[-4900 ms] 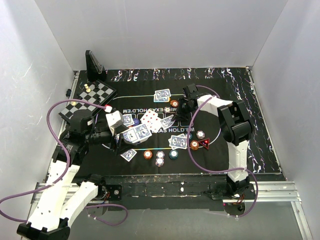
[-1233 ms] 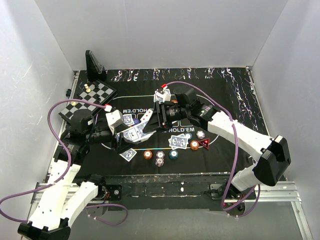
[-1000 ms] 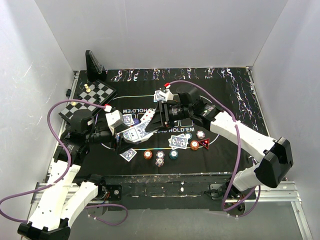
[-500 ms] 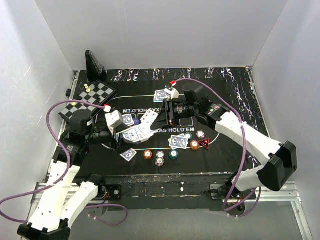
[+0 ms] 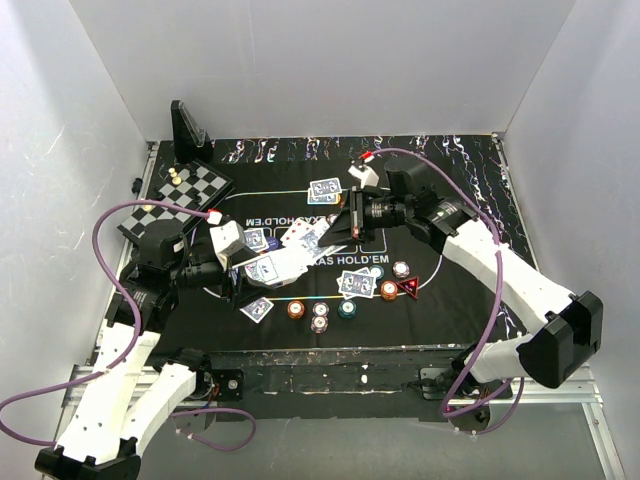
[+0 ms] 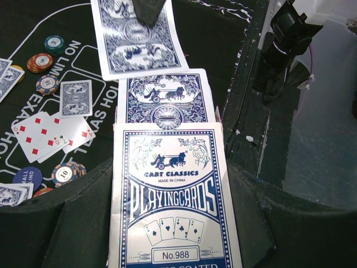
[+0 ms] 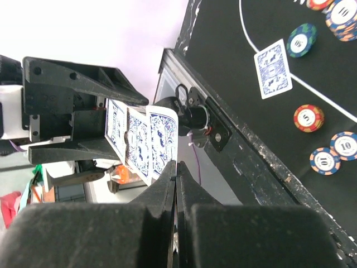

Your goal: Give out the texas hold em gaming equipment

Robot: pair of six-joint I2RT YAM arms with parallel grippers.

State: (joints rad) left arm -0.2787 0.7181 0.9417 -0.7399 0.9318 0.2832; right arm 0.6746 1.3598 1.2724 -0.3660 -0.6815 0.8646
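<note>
Blue-backed card: pinched at its far end by right gripper, jaws closed, above the mat's centre.
Left gripper: clamped on card pack, over the mat's left half.
Right arm: stretched leftward across the mat.

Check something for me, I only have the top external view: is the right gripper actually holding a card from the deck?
Observer: Yes. In the right wrist view the right gripper is shut on the corner of the outermost card of the deck.
Operator: And what is the left gripper doing?
Observer: The left wrist view shows the left gripper clamped on the card box; the nearest face reads "Playing Cards".
</note>
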